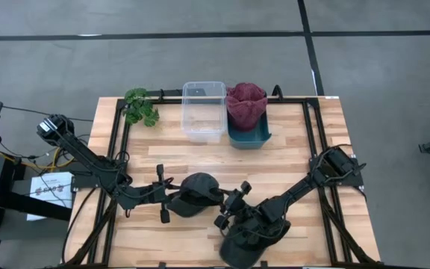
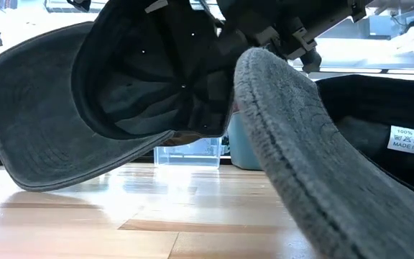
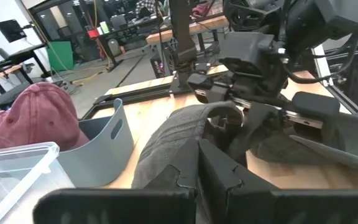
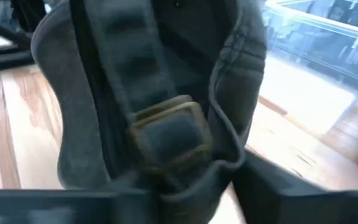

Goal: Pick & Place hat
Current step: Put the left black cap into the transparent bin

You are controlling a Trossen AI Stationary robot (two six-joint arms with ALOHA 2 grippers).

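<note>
A dark grey cap [image 1: 198,190] is held by my left gripper near the table's middle. In the low view the cap [image 2: 121,93] is tilted, hollow side facing the near edge and brim [image 2: 42,144] pointing toward the table's left. My left gripper [image 1: 169,200] is shut on its left side. My right gripper [image 1: 226,209] is closing on its back strap. A second dark cap [image 1: 248,243] lies on the table under my right arm, by the near edge. Its brim [image 2: 315,165] fills the low view's right half. My left gripper holds the grey cap at its left edge [image 3: 173,155], coming level from the table's left. Its own fingers [image 3: 222,177] hide the exact spot. My right gripper is closing on the cap's back strap just below the brass buckle [image 4: 169,130], coming from the table's right. The cap's crown is off the table and tilted.
A clear plastic bin [image 1: 204,110] and a teal bin [image 1: 263,138] holding a maroon hat [image 1: 246,103] stand at the far side. A green plant [image 1: 140,106] lies at the far left. Bare wood shows between the bins and the grippers.
</note>
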